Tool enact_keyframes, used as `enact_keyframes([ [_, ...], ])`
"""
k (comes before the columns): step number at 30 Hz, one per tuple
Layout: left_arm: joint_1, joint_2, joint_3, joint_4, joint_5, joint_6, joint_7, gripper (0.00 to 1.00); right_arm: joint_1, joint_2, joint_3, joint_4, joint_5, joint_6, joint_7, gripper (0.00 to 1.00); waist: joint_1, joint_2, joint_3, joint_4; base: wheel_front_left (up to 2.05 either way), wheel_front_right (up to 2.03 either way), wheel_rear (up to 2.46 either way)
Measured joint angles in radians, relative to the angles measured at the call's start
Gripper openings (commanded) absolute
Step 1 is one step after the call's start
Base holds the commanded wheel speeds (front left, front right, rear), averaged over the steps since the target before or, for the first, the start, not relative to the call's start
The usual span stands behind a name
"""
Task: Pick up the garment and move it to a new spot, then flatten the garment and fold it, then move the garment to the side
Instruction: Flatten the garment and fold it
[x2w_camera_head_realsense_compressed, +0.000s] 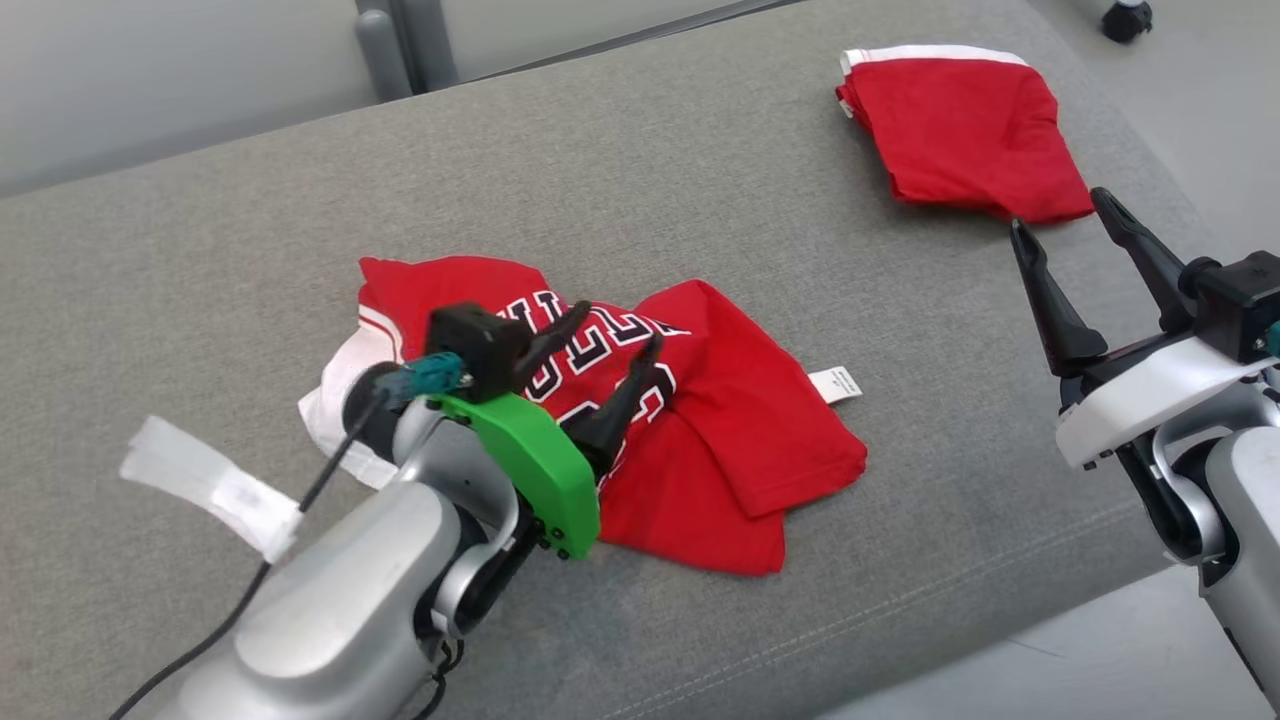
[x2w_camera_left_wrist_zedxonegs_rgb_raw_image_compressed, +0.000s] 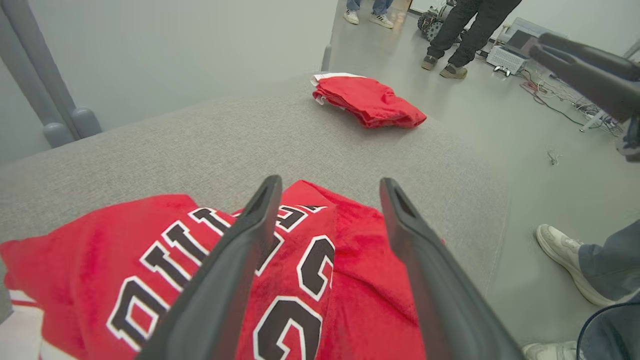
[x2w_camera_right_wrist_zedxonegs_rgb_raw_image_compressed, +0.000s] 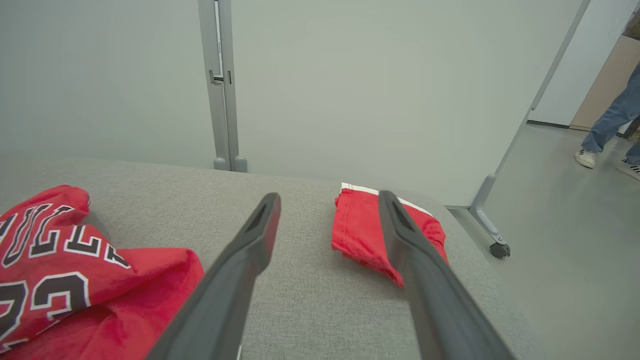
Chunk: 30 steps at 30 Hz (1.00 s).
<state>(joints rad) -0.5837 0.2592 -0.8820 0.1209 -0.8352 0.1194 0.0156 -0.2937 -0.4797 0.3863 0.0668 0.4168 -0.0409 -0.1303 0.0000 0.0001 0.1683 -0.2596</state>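
The garment (x2w_camera_head_realsense_compressed: 730, 440) is a red jersey with black-and-white lettering, lying crumpled in the middle of the grey padded surface (x2w_camera_head_realsense_compressed: 700, 180). A white label sticks out at its right edge. My left gripper (x2w_camera_head_realsense_compressed: 620, 323) hovers open just over the lettering, with nothing between its fingers. In the left wrist view the jersey (x2w_camera_left_wrist_zedxonegs_rgb_raw_image_compressed: 340, 280) lies under that gripper (x2w_camera_left_wrist_zedxonegs_rgb_raw_image_compressed: 330, 182). My right gripper (x2w_camera_head_realsense_compressed: 1059, 212) stands open and empty at the surface's right side, apart from the jersey. The right wrist view has the jersey (x2w_camera_right_wrist_zedxonegs_rgb_raw_image_compressed: 60, 270) to the left of that gripper (x2w_camera_right_wrist_zedxonegs_rgb_raw_image_compressed: 328, 196).
A second red garment (x2w_camera_head_realsense_compressed: 965, 130), folded, with white trim, lies at the far right corner, just beyond my right gripper. The surface ends at the right and front edges. People's legs and shoes (x2w_camera_left_wrist_zedxonegs_rgb_raw_image_compressed: 560, 245) stand on the floor to the right. A caster (x2w_camera_right_wrist_zedxonegs_rgb_raw_image_compressed: 499, 249) sits there.
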Motion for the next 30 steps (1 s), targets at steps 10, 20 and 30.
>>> enact_keyframes([
  [10,-0.012,-0.095,-0.148,0.042,0.099,0.004,0.134,1.0,0.038,-0.001,-0.013,-0.055,0.016,-0.009,0.009,1.0,0.0,0.0,0.042,-0.1,0.0,0.0,0.0],
  [20,-0.013,-0.109,-0.124,0.194,0.12,0.005,0.19,1.0,0.049,0.009,-0.028,-0.087,0.025,-0.023,0.001,1.0,0.0,0.0,0.09,-0.205,0.0,0.0,0.0],
  [30,-0.018,-0.137,-0.139,0.288,0.174,0.005,0.231,1.0,0.079,0.028,-0.025,-0.096,0.035,-0.024,-0.01,1.0,0.0,0.0,0.131,-0.279,0.0,0.0,0.0],
])
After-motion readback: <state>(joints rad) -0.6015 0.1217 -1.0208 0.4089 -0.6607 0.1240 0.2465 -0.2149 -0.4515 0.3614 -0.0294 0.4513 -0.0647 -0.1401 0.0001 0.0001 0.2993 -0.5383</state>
